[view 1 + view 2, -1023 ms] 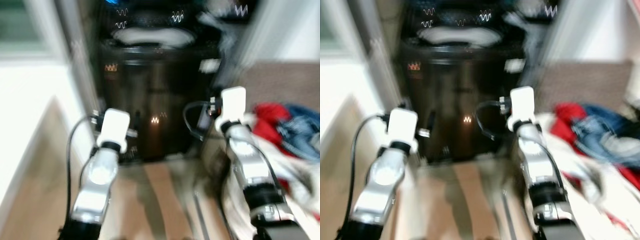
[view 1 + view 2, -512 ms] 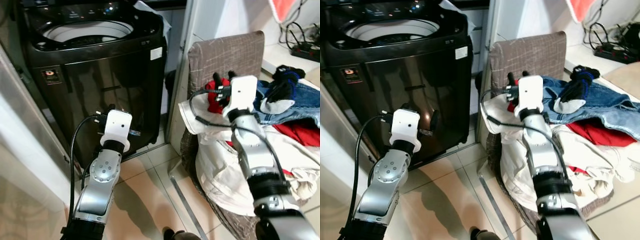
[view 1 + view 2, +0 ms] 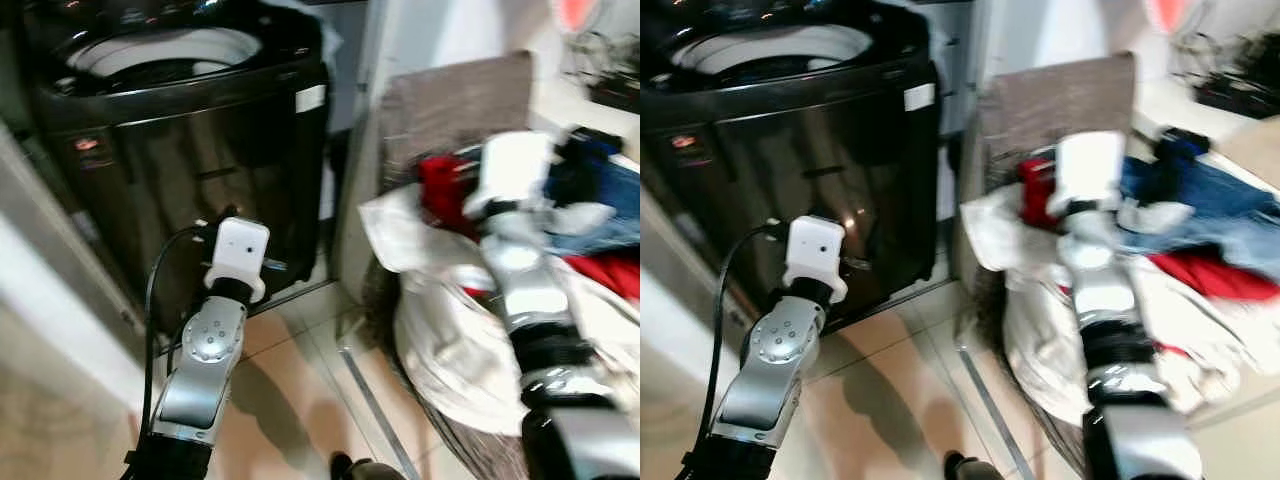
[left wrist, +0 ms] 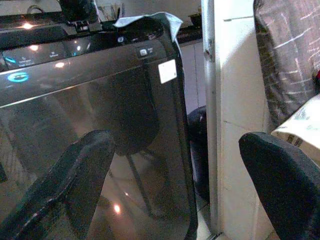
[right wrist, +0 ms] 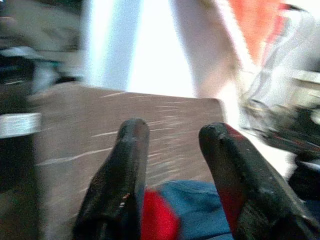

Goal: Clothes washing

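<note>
Right gripper (image 5: 172, 150), fingers parted and holding nothing, hovers over the clothes pile (image 3: 1160, 260), so next it should probably drop down and grab the red garment (image 5: 157, 222) just below.

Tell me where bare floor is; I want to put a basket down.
The tiled floor is bare between the black top-loading washing machine and the brown fabric chair. The chair seat is crowded with a pile of white, red and blue clothes.
</note>
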Tool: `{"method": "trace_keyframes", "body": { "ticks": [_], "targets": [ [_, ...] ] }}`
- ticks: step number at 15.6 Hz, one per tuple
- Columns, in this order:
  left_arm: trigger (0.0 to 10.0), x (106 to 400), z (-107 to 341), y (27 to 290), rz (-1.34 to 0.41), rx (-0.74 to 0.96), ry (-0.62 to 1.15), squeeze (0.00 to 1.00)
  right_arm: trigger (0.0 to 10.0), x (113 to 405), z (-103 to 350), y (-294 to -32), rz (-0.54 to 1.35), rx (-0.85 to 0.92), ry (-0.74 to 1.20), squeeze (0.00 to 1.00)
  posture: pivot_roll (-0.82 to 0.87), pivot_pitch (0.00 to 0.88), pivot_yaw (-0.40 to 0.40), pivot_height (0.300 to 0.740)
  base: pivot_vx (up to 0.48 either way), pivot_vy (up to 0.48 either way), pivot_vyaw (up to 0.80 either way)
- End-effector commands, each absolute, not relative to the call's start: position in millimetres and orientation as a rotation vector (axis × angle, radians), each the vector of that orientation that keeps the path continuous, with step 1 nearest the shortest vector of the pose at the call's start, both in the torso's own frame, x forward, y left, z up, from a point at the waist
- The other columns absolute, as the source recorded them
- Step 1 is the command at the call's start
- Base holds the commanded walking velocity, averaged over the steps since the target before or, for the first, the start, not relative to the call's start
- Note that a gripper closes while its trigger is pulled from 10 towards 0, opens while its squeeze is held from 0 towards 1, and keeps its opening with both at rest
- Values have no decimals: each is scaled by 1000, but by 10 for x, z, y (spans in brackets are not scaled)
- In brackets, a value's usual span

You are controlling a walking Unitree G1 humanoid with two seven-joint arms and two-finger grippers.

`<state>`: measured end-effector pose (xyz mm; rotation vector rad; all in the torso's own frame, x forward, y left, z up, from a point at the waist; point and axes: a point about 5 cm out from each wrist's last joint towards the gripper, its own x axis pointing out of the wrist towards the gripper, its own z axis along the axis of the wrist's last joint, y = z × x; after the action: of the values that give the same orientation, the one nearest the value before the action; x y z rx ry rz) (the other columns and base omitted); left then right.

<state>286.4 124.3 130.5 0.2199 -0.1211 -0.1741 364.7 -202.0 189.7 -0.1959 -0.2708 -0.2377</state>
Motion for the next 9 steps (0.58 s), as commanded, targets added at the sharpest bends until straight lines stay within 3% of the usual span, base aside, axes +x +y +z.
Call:
{"method": "trace_keyframes", "body": {
  "ticks": [1,4,9],
  "targets": [
    [10000,2855,1287,1213,-210,218,-123,0,10000,3658,1889,-2119,-305,-204,-243,1000,-4,16,-26,740,0,0,0],
    [10000,2866,1298,1213,-211,231,-130,0,10000,3620,2068,-2280,-412,-279,-334,1000,-13,22,-18,740,0,0,0],
    [10000,2875,1287,1200,-227,232,-129,0,10000,3629,2298,-2288,-459,-256,-415,1000,-19,10,-13,740,0,0,0]
  ]
}}
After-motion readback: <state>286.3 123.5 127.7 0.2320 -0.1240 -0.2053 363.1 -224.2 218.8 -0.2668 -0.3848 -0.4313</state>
